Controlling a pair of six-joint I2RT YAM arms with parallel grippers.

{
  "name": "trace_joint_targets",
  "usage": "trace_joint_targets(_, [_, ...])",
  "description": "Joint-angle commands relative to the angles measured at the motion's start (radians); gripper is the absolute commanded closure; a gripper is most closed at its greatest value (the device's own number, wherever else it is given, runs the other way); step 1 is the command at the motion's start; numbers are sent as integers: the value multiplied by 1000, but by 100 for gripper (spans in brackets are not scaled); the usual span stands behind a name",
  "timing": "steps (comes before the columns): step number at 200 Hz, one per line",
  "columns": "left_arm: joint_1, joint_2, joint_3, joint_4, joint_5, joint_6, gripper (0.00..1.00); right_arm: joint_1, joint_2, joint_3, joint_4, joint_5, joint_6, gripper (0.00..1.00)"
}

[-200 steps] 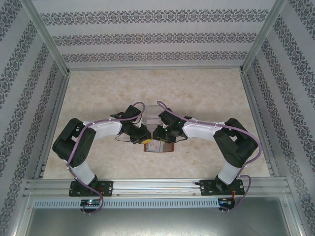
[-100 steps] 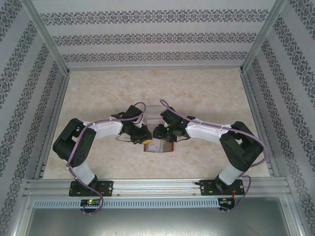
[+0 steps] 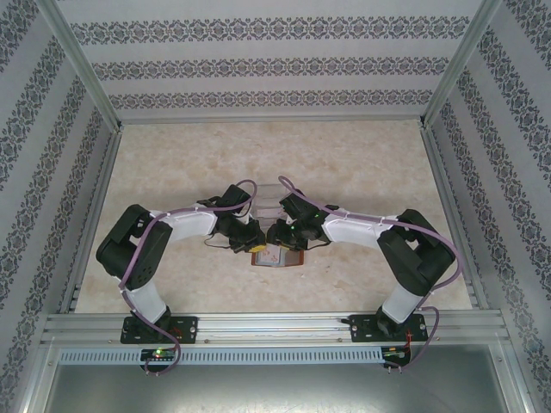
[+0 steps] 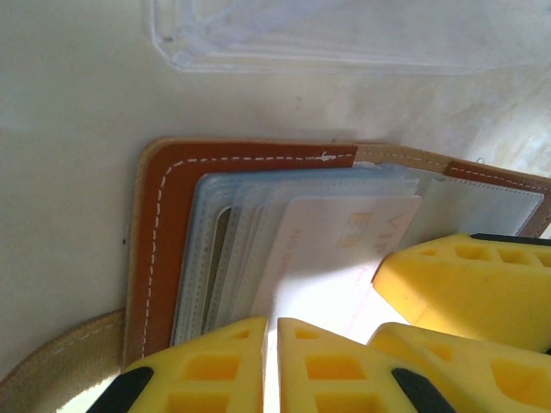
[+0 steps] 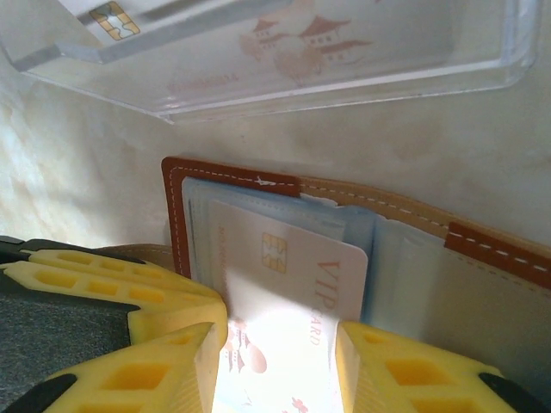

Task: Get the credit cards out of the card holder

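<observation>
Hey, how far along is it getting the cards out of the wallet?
Done: at least one card lies in the clear tray. In hand: the right gripper straddles a VIP card sitting in the card holder; grip unclear. To do: that card, plus any in the pockets behind it.

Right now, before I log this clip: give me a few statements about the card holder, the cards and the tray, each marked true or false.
1. The card holder lies open on the table. True.
2. A card with a gold chip sticks out of the holder's grey-blue pocket. True.
3. The clear tray is empty. False: a chip card lies in it.
4. The right gripper has its fingers pressed together. False: they stand apart, with the protruding card between them.
5. The tray sits beyond the holder, away from the arm bases. True.
</observation>
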Motion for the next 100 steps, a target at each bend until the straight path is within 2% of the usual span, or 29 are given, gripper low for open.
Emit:
trace_joint_targets(1, [-8, 16, 7, -19, -9, 17, 89, -10, 12, -10, -8, -1, 10, 60])
trace_joint_targets(100, [-9, 20, 9, -56, -26, 36, 89, -15, 4, 10, -110, 90, -39, 60])
